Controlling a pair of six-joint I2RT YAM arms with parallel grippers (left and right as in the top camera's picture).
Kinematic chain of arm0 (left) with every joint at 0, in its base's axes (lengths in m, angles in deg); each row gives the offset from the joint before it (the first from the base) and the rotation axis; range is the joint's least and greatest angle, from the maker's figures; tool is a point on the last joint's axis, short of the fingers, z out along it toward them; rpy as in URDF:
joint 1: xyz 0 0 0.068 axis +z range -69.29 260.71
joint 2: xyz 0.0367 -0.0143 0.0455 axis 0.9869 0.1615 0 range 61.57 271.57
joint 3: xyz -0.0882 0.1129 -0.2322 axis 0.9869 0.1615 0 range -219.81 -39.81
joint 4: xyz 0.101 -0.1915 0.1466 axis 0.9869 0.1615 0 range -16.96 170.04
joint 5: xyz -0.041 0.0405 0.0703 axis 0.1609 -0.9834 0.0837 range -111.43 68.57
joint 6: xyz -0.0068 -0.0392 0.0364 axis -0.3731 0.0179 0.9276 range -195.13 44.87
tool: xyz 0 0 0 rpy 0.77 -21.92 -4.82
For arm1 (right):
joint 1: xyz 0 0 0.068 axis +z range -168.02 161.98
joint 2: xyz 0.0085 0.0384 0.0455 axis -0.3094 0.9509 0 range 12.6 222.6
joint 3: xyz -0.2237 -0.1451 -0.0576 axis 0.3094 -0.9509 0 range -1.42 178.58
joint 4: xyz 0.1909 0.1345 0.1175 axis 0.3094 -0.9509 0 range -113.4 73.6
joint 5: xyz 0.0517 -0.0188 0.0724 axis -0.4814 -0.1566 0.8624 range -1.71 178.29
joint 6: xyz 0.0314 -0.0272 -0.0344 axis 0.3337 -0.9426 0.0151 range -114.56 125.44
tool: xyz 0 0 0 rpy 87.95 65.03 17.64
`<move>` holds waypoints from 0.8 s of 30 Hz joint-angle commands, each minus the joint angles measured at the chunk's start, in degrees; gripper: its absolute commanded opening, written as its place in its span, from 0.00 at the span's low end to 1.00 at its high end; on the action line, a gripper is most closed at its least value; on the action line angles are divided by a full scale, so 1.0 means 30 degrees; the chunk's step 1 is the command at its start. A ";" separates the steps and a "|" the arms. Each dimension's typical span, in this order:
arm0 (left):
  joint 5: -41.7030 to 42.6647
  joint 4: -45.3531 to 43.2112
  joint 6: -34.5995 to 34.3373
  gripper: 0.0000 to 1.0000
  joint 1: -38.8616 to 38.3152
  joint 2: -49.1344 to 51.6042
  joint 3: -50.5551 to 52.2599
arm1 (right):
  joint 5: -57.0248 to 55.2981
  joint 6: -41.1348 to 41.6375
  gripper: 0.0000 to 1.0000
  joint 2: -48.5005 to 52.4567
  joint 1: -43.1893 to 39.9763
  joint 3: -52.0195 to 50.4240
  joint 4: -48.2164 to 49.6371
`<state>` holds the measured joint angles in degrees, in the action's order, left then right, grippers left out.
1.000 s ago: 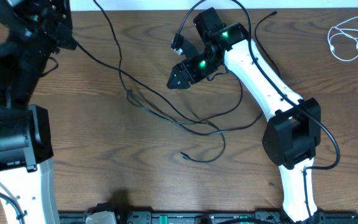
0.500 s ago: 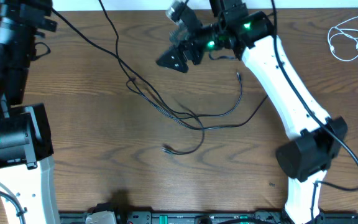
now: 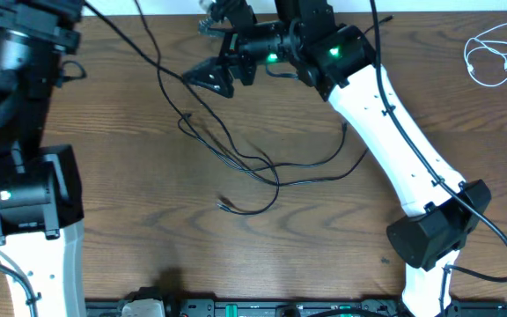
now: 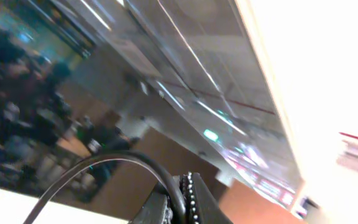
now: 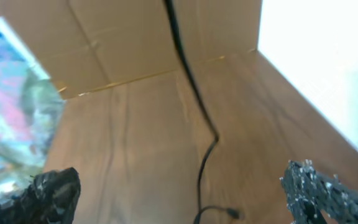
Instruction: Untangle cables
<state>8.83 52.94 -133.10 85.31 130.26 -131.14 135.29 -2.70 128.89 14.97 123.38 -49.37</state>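
Black cables (image 3: 255,165) lie in a loose tangle at the table's middle, with one plug end (image 3: 223,205) towards the front. One black cable (image 3: 152,57) runs up from the tangle to the far left corner. My left gripper (image 4: 182,200) is shut on a black cable (image 4: 110,163) and lifted off the table. My right gripper (image 3: 212,79) is open and empty above the far middle, over a black cable (image 5: 191,81) and its plug (image 5: 232,213). In its own wrist view the right gripper (image 5: 182,193) has its fingers wide apart. A white cable (image 3: 495,53) lies coiled at the far right.
The left arm (image 3: 20,79) stands along the left side. The right arm (image 3: 394,132) reaches diagonally from its base (image 3: 429,229) at the front right. A black rail (image 3: 262,308) runs along the front edge.
My right arm swung left and towards the far edge. The black tangle and its loose plug end were dragged left. The left arm shifted slightly at the far left.
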 commanded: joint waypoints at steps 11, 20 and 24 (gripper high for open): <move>0.2149 0.1530 -0.0277 0.08 -0.1654 -0.0073 -0.0321 | -0.5187 0.5719 0.73 0.2331 0.1151 0.0036 0.4510; 0.3585 0.2623 -0.0291 0.08 -0.1654 -0.0066 -0.0313 | -0.4124 0.6637 0.65 0.2382 -0.0372 0.0044 0.6943; 0.3723 0.2827 -0.0270 0.08 -0.1654 -0.0066 -0.0313 | -0.2280 0.6579 0.40 0.2382 -0.1129 0.0044 0.5566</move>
<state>17.99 61.31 -133.67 80.59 130.37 -131.14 123.75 15.79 136.32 12.98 123.03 -30.77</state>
